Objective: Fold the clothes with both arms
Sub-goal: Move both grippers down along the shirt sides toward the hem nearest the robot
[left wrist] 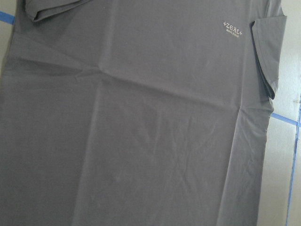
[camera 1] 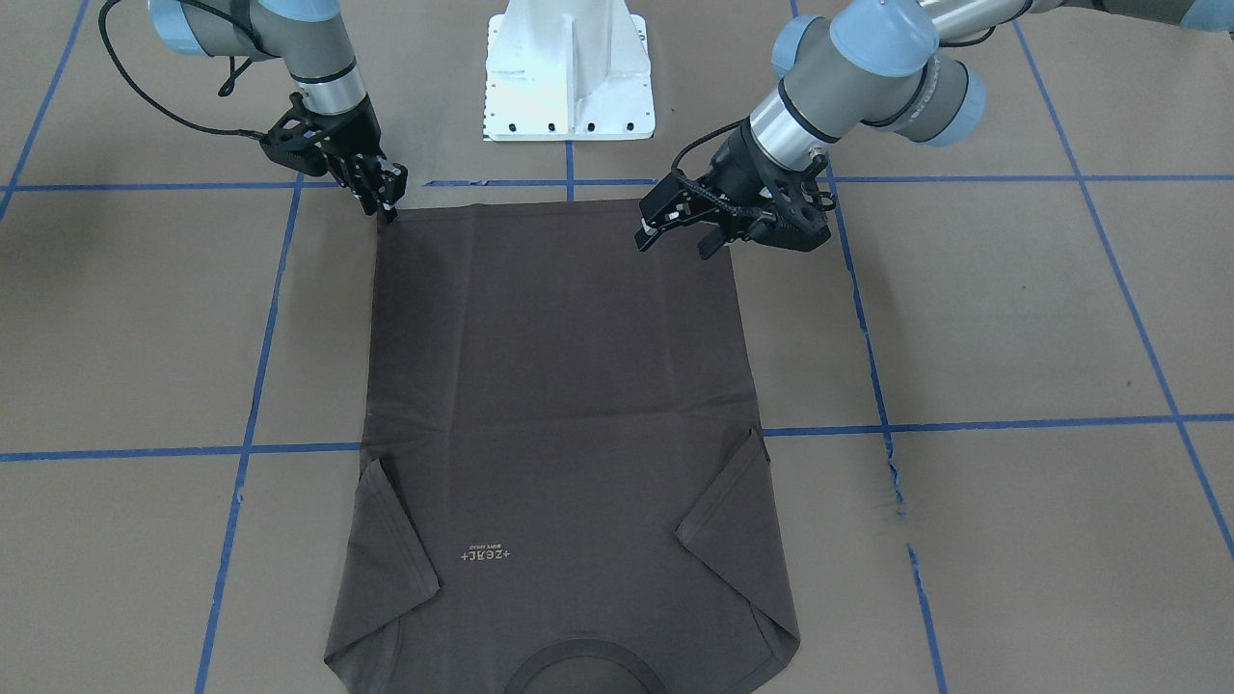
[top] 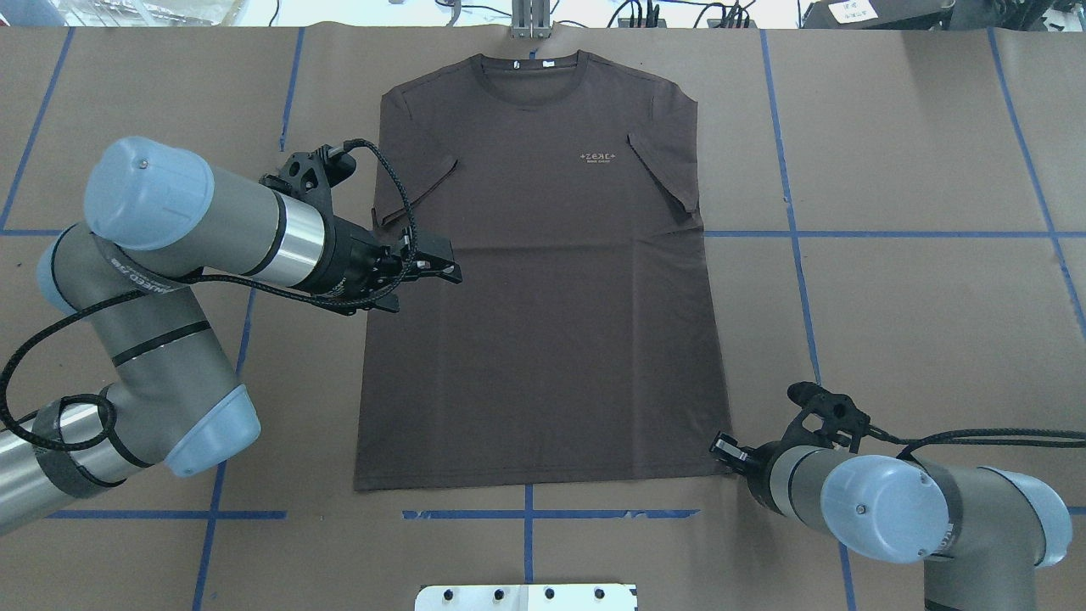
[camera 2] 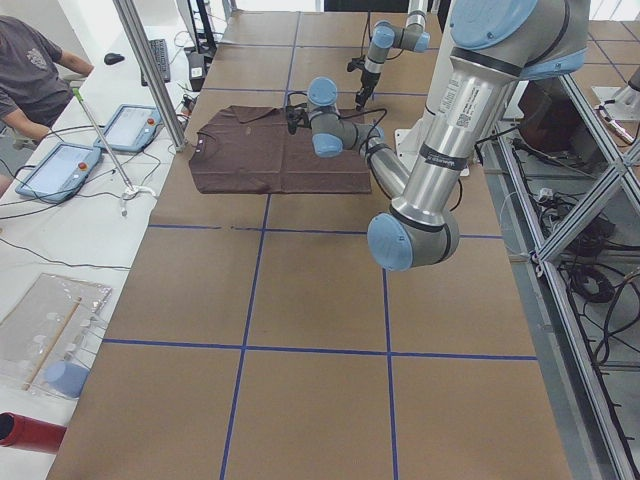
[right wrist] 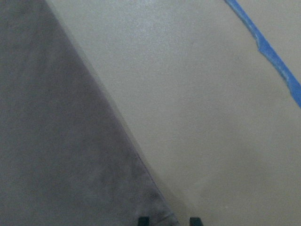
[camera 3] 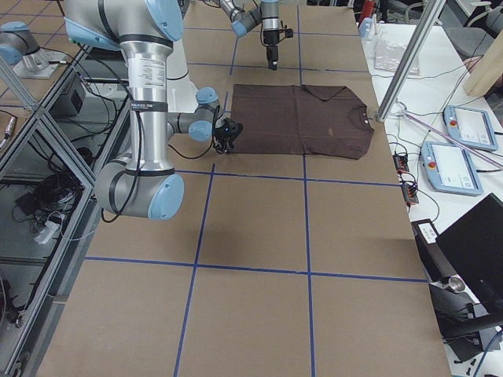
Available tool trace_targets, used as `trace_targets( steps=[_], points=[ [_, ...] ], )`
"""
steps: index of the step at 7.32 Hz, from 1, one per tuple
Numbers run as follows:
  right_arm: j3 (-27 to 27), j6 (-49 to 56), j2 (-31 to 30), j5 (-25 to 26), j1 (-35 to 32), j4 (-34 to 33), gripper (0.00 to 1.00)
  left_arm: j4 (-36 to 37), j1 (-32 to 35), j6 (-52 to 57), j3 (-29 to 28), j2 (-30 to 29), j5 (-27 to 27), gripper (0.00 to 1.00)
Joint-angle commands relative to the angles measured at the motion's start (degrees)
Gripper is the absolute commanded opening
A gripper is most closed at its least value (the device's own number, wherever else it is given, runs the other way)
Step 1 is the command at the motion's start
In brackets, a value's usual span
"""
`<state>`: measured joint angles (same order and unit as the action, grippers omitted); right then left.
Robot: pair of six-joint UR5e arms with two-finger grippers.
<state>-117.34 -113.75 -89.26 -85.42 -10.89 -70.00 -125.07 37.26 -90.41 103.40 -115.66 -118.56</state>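
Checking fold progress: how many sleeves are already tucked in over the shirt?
2. The left sleeve and the right sleeve both lie folded inward over the T-shirt.

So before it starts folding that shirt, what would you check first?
1. Shirt laid flat on the table: ok.
2. Both sleeves turned in over the chest: ok.
3. Right gripper down at a hem corner: ok. Its fingertips sit apart, either side of the corner.
4. Left gripper down at the other hem corner: not ok. It hangs above the cloth.
5. Left gripper open, ready to pinch: ok.
6. Right gripper touching the cloth: cannot tell.
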Motion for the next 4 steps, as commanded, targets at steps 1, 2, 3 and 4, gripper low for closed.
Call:
trace_targets(
  steps=[1, 2, 3, 4],
  points=[
    [-0.2, -0.2, 0.0, 0.1, 0.1, 0.0, 0.08, 0.0, 0.0, 0.1, 0.1, 0.0, 0.0, 1.00],
    [-0.2, -0.1, -0.1, 0.1, 0.1, 0.0, 0.00, 0.0, 0.1, 0.1, 0.1, 0.0, 0.1, 1.00],
    [-0.2, -0.1, -0.2, -0.1, 0.1, 0.0, 0.00, 0.0, 0.3, 0.1, 0.5, 0.2, 0.5, 1.00],
    [-1.0, 0.0, -0.2, -0.4, 0.1, 0.0, 0.00, 1.0, 0.4, 0.0, 1.4, 0.7, 0.9, 1.00]
  ],
)
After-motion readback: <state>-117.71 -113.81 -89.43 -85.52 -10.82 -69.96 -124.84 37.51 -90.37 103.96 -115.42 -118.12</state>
